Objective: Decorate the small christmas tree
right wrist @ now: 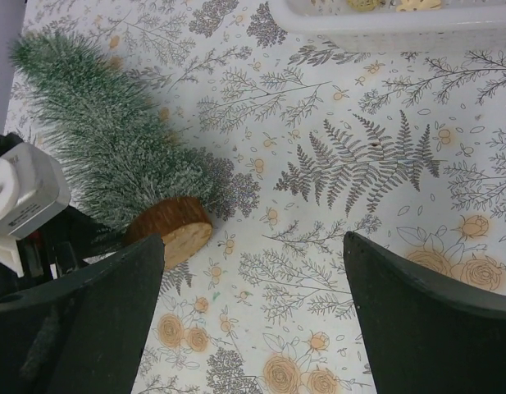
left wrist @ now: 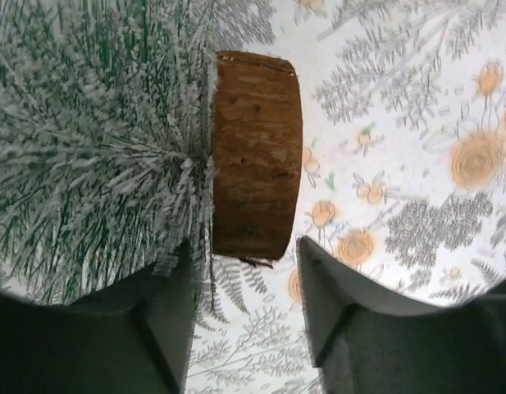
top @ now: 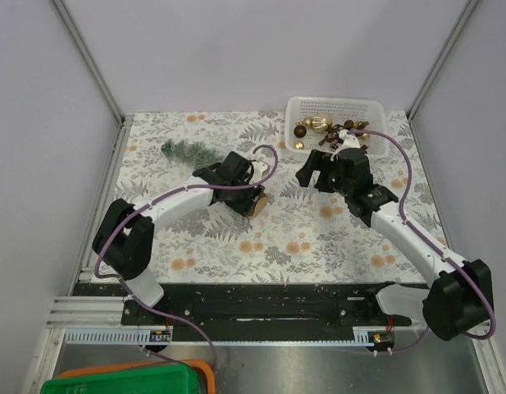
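Small christmas tree [top: 187,152] lain on its side on the fern-print cloth [top: 318,238], wooden base [left wrist: 257,156] shown close only from the left wrist, flanked by the spread left gripper [left wrist: 244,254], contact unclear, right gripper [right wrist: 253,254] held wide apart, nothing gripped, basket of baubles [top: 376,104] just beyond.

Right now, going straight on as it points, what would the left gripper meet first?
The wooden base of the small christmas tree, lying on its side, just ahead of the left gripper, jaws open; exact gap unclear.
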Robot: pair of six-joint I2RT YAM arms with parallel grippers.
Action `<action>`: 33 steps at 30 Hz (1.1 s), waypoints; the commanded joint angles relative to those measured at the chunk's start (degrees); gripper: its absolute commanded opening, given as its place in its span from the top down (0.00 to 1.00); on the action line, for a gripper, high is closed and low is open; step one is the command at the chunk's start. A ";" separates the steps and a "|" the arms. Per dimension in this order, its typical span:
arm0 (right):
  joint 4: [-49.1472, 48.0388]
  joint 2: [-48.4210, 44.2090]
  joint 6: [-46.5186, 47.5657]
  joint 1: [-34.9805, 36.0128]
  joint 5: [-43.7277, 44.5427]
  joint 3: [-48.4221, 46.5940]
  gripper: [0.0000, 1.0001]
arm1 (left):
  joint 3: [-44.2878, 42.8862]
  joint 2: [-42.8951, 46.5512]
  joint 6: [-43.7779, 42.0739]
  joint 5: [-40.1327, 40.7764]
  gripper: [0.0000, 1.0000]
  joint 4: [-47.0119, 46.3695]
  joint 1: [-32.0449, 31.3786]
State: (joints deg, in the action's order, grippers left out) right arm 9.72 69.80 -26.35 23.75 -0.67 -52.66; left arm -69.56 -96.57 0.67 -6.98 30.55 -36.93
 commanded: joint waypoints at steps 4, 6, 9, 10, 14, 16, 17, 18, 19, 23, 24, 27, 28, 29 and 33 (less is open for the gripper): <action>0.22 3.05 2.00 0.25 -1.35 -4.19 0.02 | -2.06 5.95 -2.42 -5.15 0.01 6.79 -0.87; 0.39 5.86 2.53 0.25 -2.49 -6.82 0.01 | -4.61 7.44 -3.30 -3.75 0.01 9.61 -0.87; 1.18 11.74 3.58 0.42 -5.13 -12.44 0.01 | -6.46 10.87 -3.92 -1.73 0.01 11.46 -0.78; 1.53 13.85 4.02 0.68 -5.66 -14.81 0.00 | -7.07 12.19 -3.92 -1.46 0.01 12.25 -0.52; 5.83 22.73 6.13 3.31 -4.53 -25.71 0.01 | -11.11 15.53 -2.95 2.15 0.01 15.68 0.71; 8.90 27.56 7.18 5.07 -3.21 -31.95 0.00 | -11.91 18.16 -2.25 -0.56 0.01 16.12 4.30; 10.05 30.11 7.45 5.86 -2.59 -35.11 0.01 | -12.18 19.13 -1.73 -2.75 0.01 16.47 7.02; 11.02 32.48 7.80 6.48 -2.41 -38.01 0.01 | -12.79 20.01 -1.63 -4.25 0.01 17.00 9.39; 11.55 34.33 7.98 6.92 -2.24 -40.13 0.01 | -13.66 20.46 -1.72 -5.75 0.01 17.70 12.11; 12.43 41.63 7.98 8.77 -3.11 -47.60 0.01 | -14.99 22.74 -3.04 -9.88 0.01 19.46 21.61; 12.87 43.39 8.07 9.21 -3.29 -49.27 0.01 | -14.64 23.01 -3.04 -10.07 0.01 19.38 23.72; 15.67 49.71 8.77 11.40 -2.94 -55.86 0.00 | -12.36 23.71 -3.30 -9.55 0.01 19.46 27.60; 16.90 52.08 8.94 12.10 -2.41 -58.06 0.00 | -11.48 23.80 -3.30 -9.28 0.01 19.46 28.22; 17.96 53.93 9.12 12.63 -1.97 -60.25 0.01 | -10.69 24.06 -3.13 -9.19 0.01 19.38 29.27; 21.83 59.92 9.21 13.61 -0.48 -64.93 0.01 | -8.75 24.15 -2.16 -8.66 0.01 18.59 32.09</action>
State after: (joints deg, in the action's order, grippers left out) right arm 25.85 125.60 -18.37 35.79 -3.51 -112.49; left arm -79.85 -73.54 -1.89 -14.50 49.78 -6.94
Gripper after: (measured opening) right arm 0.993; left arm 0.988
